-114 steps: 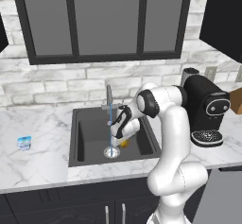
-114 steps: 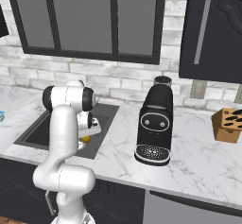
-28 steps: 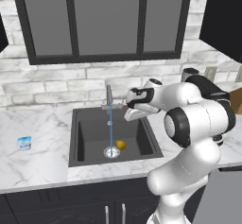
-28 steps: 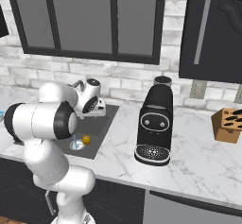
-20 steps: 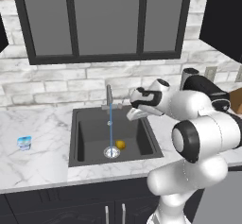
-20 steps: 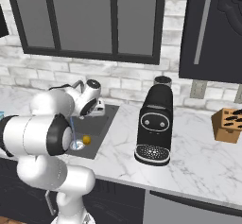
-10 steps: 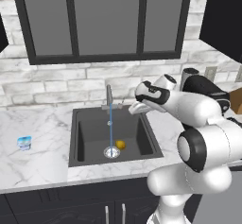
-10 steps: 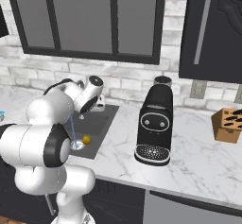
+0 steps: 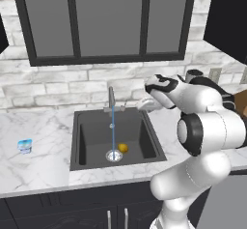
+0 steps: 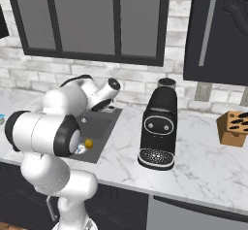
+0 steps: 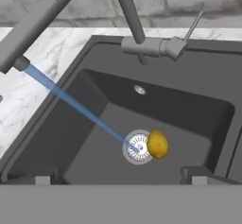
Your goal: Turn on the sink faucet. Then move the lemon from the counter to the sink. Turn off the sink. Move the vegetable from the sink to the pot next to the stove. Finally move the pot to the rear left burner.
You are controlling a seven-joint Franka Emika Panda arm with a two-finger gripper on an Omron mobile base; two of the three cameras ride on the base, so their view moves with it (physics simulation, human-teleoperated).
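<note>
The sink faucet [image 9: 111,97] stands behind the sink [image 9: 91,138] and a blue stream of water runs from its spout [image 11: 45,17] down to the drain ring [image 11: 137,149]. The lemon [image 9: 123,148] [image 11: 157,144] [image 10: 88,143] lies on the basin floor, touching the right side of the drain. My gripper [image 9: 143,104] [image 11: 120,178] hovers over the sink's back right corner, open and holding nothing, a little right of the faucet's small lever handle [image 11: 193,25]. The pot and the stove are out of view.
A small blue-and-white cup [image 9: 24,146] sits on the white marble counter [image 9: 38,167] left of the sink. A black coffee machine [image 10: 157,129] stands right of the sink, with a wooden knife block [image 10: 232,127] further right. Dark cabinets hang above.
The hand has risen out of the basin and swung back and right toward the faucet's lever side. The lemon stays by the drain, and the water keeps running.
</note>
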